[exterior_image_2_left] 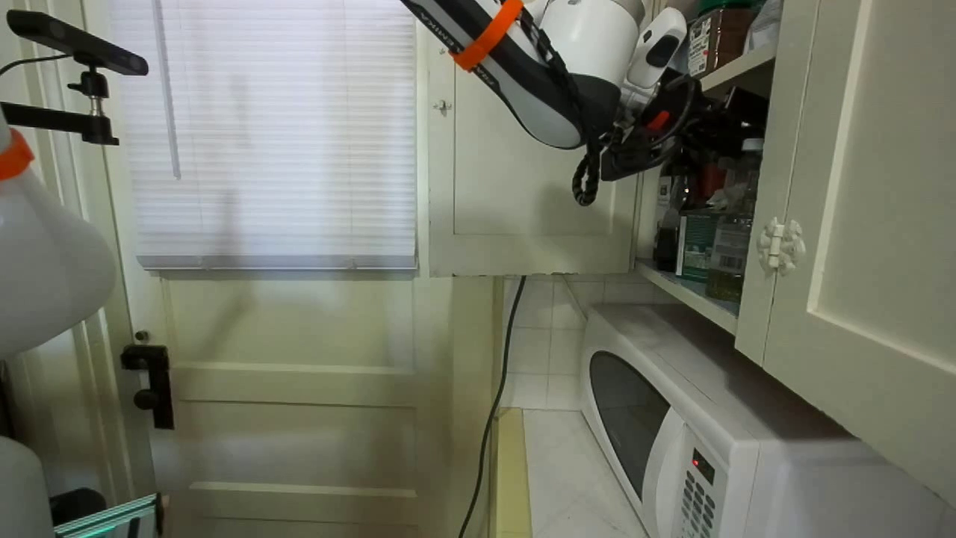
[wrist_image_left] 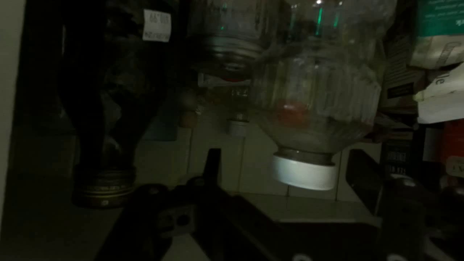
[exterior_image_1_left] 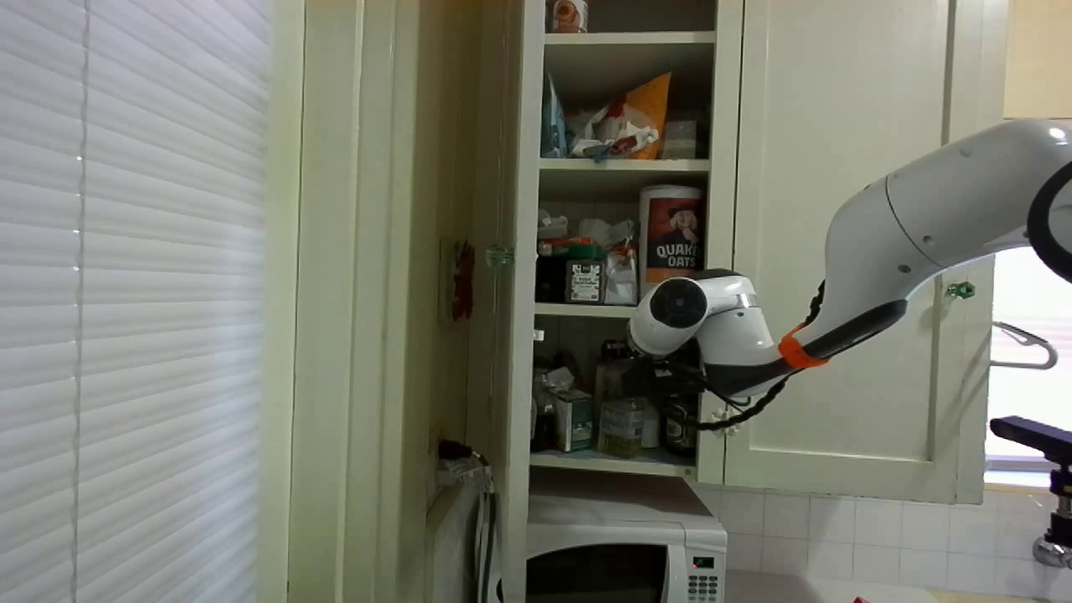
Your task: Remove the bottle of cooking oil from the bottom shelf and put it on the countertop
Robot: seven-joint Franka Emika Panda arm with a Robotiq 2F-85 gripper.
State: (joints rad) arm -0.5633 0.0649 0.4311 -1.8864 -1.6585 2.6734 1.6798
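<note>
The bottle of cooking oil [exterior_image_1_left: 621,429] stands upright on the bottom shelf [exterior_image_1_left: 586,461], near its front. In an exterior view the bottle [exterior_image_2_left: 728,258] shows beside the cupboard's frame, above the shelf edge [exterior_image_2_left: 688,300]. The dark wrist view is upside down; there the clear bottle [wrist_image_left: 315,90] has a white cap. My gripper [wrist_image_left: 286,165] is open, with one finger on each side of the cap, apart from it. In an exterior view the gripper [exterior_image_1_left: 649,381] is at the shelf opening above the bottle, its fingers hard to make out. The countertop [exterior_image_2_left: 567,471] lies below.
A green and white box [exterior_image_1_left: 574,423] stands beside the bottle. A dark bottle [wrist_image_left: 116,108] stands on its other side. The shelf above holds an oats canister [exterior_image_1_left: 672,230]. A microwave [exterior_image_1_left: 620,507] sits under the cupboard. The open cupboard door [exterior_image_2_left: 530,179] bounds the far side.
</note>
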